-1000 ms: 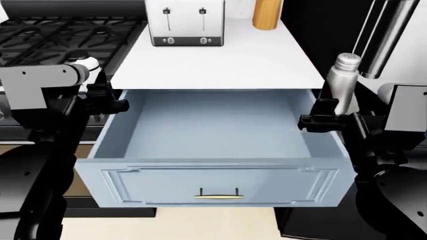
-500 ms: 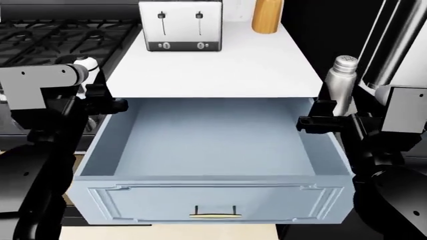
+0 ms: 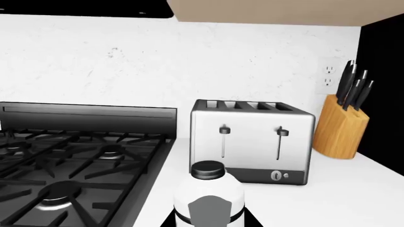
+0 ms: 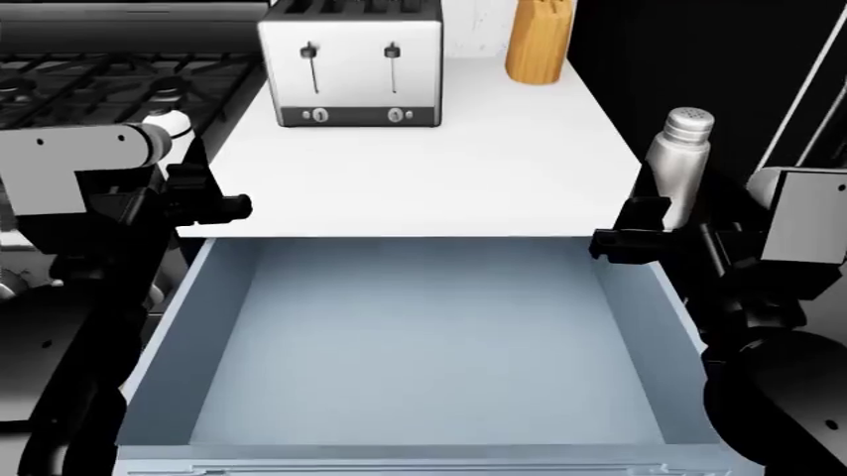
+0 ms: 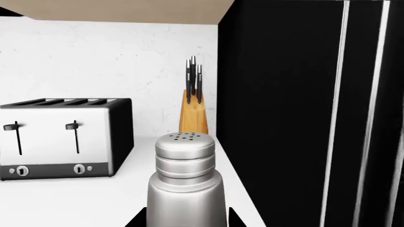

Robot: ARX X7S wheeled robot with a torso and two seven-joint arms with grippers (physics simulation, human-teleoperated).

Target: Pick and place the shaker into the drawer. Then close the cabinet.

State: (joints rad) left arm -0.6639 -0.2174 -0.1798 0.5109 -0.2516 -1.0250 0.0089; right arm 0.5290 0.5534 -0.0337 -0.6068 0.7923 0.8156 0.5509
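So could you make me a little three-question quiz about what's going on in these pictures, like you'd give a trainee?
1. True or false: the right hand holds the shaker upright.
2. What stands between the stove and the knife block?
A. a kettle
B. a toaster
C. a bowl
3. Fill in: the drawer is ____ and holds nothing that shows.

Key:
1. True.
2. B, the toaster.
3. Open.
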